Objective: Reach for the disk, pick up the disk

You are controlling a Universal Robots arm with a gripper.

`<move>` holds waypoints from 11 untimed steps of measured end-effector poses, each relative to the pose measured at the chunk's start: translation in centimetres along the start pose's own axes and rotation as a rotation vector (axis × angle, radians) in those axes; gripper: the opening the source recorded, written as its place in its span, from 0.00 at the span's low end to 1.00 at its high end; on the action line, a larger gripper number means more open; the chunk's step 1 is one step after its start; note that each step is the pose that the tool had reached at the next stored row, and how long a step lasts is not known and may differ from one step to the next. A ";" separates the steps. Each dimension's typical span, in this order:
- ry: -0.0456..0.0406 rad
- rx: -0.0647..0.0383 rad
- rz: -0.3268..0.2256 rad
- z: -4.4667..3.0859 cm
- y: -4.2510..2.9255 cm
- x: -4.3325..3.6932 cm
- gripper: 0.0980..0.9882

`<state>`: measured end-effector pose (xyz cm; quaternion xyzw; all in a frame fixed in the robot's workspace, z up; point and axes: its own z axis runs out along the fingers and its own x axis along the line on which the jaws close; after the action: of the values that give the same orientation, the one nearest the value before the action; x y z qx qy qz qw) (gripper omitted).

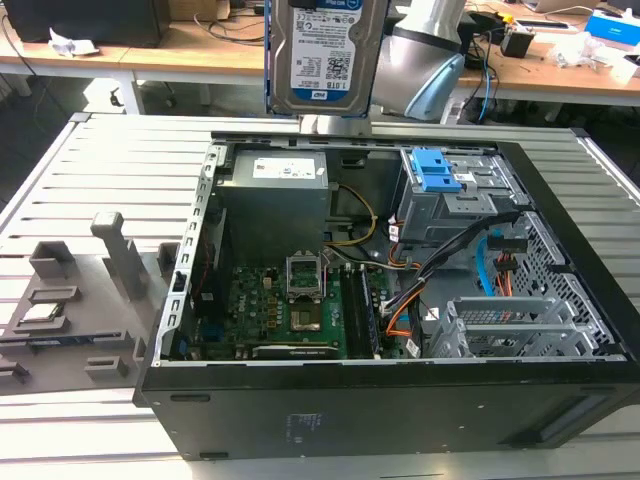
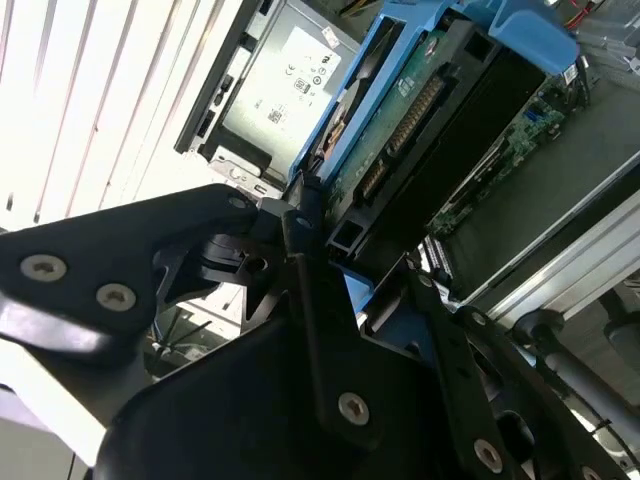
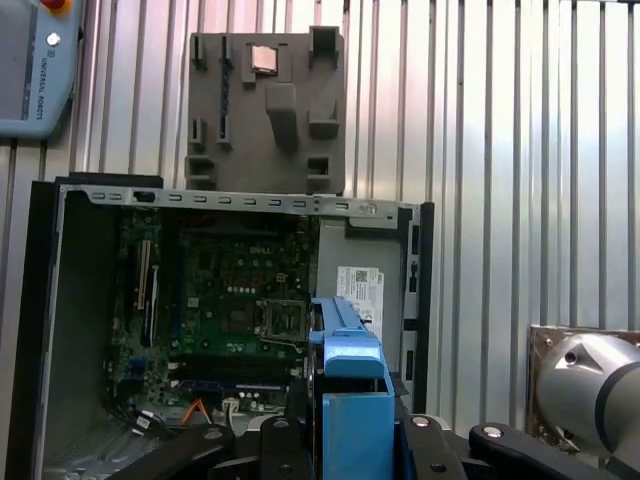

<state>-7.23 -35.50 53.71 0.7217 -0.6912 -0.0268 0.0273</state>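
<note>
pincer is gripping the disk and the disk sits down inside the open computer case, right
Not quite. The pincer does grip the disk, but the disk is not inside the computer case. The exterior view shows it held upright in the air above the case's far edge, with its label facing the camera.

slatted metal table (image 1: 60, 170); wooden desks (image 1: 200, 45) behind.

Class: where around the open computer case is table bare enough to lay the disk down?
Bare table slats lie beyond the grey fixture and along the case's near side. Inside the case, below the held disk, boards and cables crowd.
</note>
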 end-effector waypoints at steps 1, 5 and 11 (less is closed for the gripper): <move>0.0000 -0.001 0.000 -0.03 -0.40 0.01 0.30; -0.0002 -0.004 0.000 -0.20 -2.64 0.05 0.30; -0.0003 -0.008 0.000 -0.45 -5.90 0.10 0.30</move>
<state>-1.31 -35.35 53.71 0.7216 -0.6910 -0.0297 0.0301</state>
